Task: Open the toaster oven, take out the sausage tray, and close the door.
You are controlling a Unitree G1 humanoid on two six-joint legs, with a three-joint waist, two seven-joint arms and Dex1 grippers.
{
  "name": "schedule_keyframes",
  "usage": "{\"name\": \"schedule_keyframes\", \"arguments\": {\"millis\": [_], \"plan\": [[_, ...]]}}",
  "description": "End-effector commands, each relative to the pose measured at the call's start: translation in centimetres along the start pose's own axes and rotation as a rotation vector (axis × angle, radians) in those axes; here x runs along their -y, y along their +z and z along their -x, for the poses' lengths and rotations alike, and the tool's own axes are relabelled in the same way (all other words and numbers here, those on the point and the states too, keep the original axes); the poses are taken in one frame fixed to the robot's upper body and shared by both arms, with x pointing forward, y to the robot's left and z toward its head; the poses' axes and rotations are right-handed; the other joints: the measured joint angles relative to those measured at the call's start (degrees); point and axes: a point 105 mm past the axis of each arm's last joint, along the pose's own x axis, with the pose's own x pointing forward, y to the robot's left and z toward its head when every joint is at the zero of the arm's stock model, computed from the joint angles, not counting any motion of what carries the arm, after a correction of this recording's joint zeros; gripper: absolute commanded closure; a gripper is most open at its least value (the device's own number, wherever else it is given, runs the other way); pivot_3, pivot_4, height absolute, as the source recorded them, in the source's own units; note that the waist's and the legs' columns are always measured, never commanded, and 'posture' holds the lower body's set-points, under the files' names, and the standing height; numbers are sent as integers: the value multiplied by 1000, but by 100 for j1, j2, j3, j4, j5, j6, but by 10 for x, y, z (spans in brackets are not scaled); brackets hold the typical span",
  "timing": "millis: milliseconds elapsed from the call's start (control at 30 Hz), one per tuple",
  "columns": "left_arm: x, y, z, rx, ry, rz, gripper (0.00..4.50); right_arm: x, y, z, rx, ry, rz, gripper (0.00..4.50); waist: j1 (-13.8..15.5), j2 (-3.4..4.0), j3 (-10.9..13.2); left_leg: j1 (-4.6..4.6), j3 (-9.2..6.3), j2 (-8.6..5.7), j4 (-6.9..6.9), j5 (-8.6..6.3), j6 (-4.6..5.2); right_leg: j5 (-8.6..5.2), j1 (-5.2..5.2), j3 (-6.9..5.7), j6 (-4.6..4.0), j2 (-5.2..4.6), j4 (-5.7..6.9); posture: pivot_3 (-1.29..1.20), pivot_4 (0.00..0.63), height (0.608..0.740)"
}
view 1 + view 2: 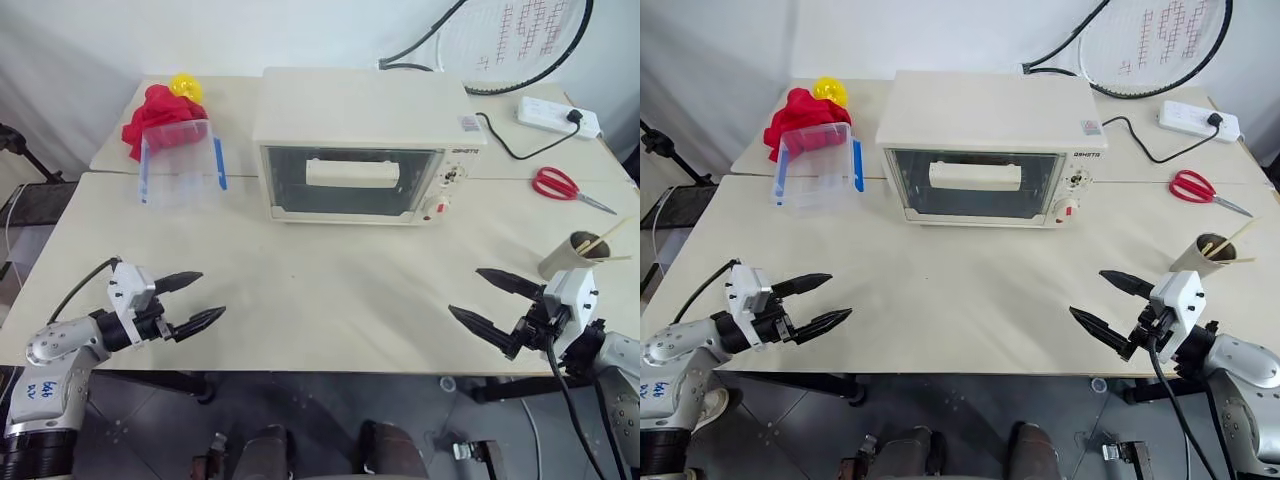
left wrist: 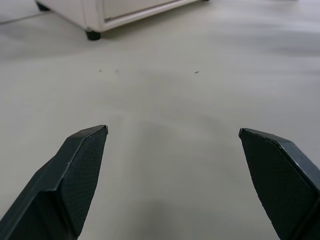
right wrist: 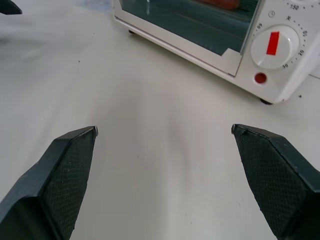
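Cream table (image 1: 330,300): toaster oven (image 1: 365,145), container (image 1: 180,165), scissors (image 1: 560,185); both end effectors released

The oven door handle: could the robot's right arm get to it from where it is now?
Probably yes. The right gripper hangs open over bare table, and nothing stands between it and the handle on the shut door.
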Motion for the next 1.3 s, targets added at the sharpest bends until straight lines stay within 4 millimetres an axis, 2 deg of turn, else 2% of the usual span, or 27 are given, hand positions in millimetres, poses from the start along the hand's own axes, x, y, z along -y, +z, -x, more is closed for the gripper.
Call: {"name": "schedule_keyframes", "arguments": {"millis": [33,200,300,433,567,700,900,1067,1300], "plan": [[-2,16,-3,42,12,-56,32,-5,4,-6,34,43,0,0,-3,0,0,0,-2,-1,0,0,0,0,0,1,0,-1,-1,0,150,740],[3,57,2,235,-118,131,32,-13,35,-38,153,145,-103,0,-33,0,0,1,-25,3,3,0,0,0,0,1,0,-1,7,0,150,740],[0,71,-4,249,-151,122,32,-14,55,-64,206,213,-143,0,-42,0,0,0,-31,3,8,1,-1,0,-1,-2,0,0,13,0,150,740],[1,78,-11,252,-177,115,32,-8,63,-84,213,229,-146,0,-30,0,0,0,-31,-2,1,0,0,0,-1,-4,-1,0,11,0,150,740],[6,87,-25,301,-200,104,32,12,75,-117,223,184,-135,0,-43,-1,1,-9,-25,-8,8,-1,1,0,-3,-9,0,-3,8,0,150,740],[11,79,-30,297,-200,119,32,14,84,-137,255,231,-72,0,-58,0,0,-6,-16,-2,9,0,0,0,-4,-9,0,1,12,0,150,740],[10,77,-28,300,-171,123,32,7,93,-138,283,312,-5,0,-48,-1,1,-13,7,-3,0,0,0,0,-8,-15,0,2,9,0,150,740],[6,77,-27,319,-134,149,32,-13,95,-129,285,425,61,0,-55,0,1,-14,6,-1,7,0,0,0,-8,-12,0,2,8,0,150,740],[2,78,-25,331,-111,170,32,-27,95,-121,286,461,105,0,-60,-1,1,-11,6,1,0,0,0,0,-11,-14,0,3,7,0,150,740]]}}
